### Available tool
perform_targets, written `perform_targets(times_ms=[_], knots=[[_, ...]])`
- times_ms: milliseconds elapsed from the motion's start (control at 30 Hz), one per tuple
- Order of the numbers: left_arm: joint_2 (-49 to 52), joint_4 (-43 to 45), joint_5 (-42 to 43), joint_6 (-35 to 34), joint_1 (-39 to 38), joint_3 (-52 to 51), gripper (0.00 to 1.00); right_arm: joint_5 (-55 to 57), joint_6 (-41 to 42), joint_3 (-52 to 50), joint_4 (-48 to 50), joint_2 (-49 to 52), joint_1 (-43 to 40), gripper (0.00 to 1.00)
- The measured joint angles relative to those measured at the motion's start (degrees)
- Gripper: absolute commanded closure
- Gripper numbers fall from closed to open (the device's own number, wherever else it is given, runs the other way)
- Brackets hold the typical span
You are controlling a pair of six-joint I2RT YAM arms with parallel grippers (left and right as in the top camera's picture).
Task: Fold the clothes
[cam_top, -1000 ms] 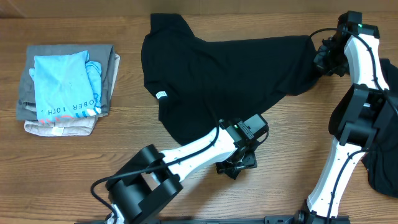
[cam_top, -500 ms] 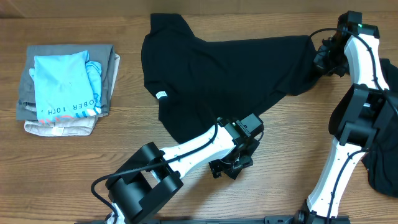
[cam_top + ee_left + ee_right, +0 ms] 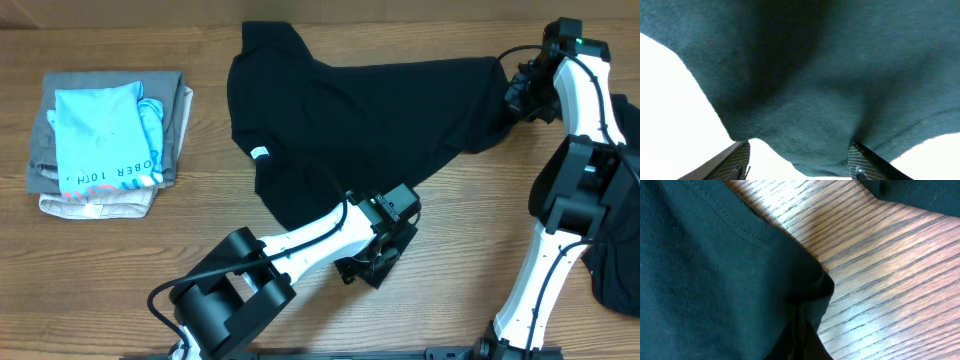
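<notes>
Left wrist view showed the left jaws spread wide, their ribbed pads low in the frame, with a drooping edge of the black T-shirt hanging between them. Its cloth came right up to the right-hand pad, though contact could not be made out. From overhead, those jaws sat at the shirt's near sleeve, toward the front of the desk. The right jaws were at the bunched right edge of the shirt. Whether they gripped it could not be told, since the right wrist view gave only dark fabric with a stitched hem and wood grain beside it. Across the middle of the desk the shirt lay spread and rumpled, its white neck tag showing. A second black garment lay at the right edge, partly behind the right arm. Well apart to the left sat a stack of folded garments, a light-blue shirt on top.
</notes>
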Motion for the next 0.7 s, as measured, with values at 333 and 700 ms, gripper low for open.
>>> perform_targets(times_ms=[333,700], knots=[[0.0,4.94,0.13,-0.42,0.0,-1.73,0.39,-0.02,0.0,0.0,0.0,0.0,0.0,0.96],[-1.25,11.13,3.69,0.15,0.04,-5.68,0.75,0.0,0.02,0.0,-0.13,0.0,0.0,0.96]])
